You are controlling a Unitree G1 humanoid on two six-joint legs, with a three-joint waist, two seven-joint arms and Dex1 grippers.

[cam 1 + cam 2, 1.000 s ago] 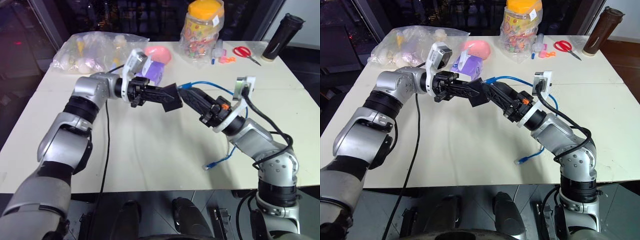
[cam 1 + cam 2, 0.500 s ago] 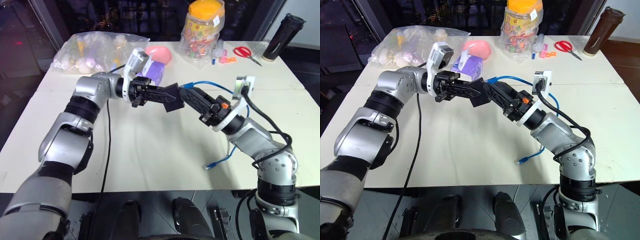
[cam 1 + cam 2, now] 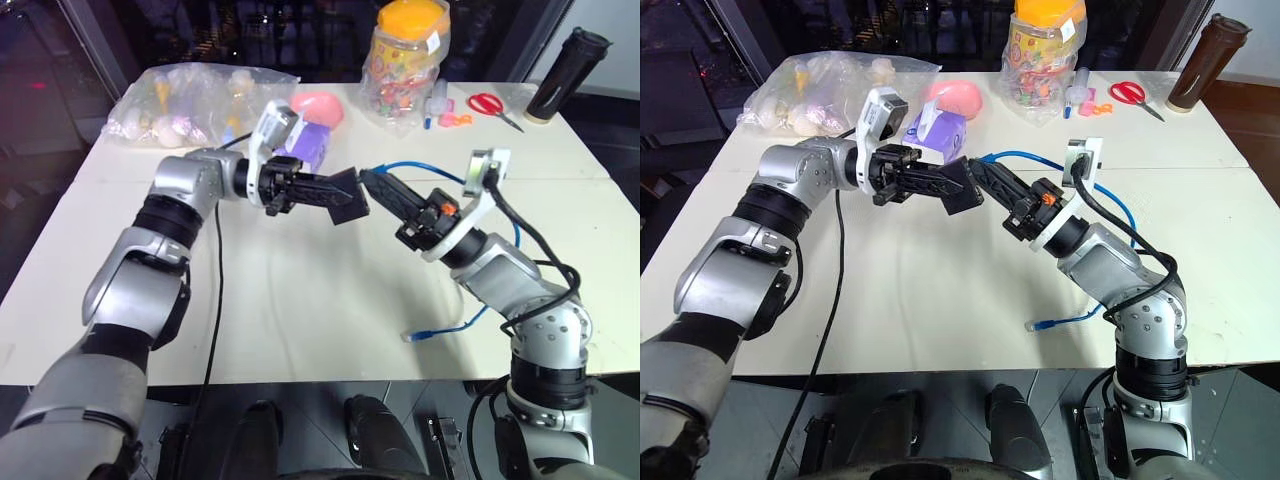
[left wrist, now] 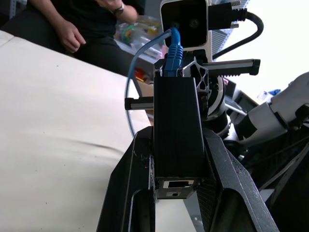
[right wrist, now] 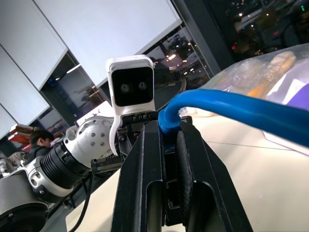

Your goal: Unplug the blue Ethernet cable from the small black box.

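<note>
One small black box, port rightward.

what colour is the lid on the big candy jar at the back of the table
Orange-yellow: the candy jar's lid shows best in the left eye view.

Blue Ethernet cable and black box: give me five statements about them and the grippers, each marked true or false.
1. The left gripper holds the small black box above the table. True.
2. The blue Ethernet cable lies unplugged beside the box. False: its plug sits in the box's port.
3. The right gripper is shut on the cable near the plug. True.
4. The cable's free end hangs off the table edge. False: it rests on the tabletop.
5. Red scissors lie at the table's far side. True.
</note>
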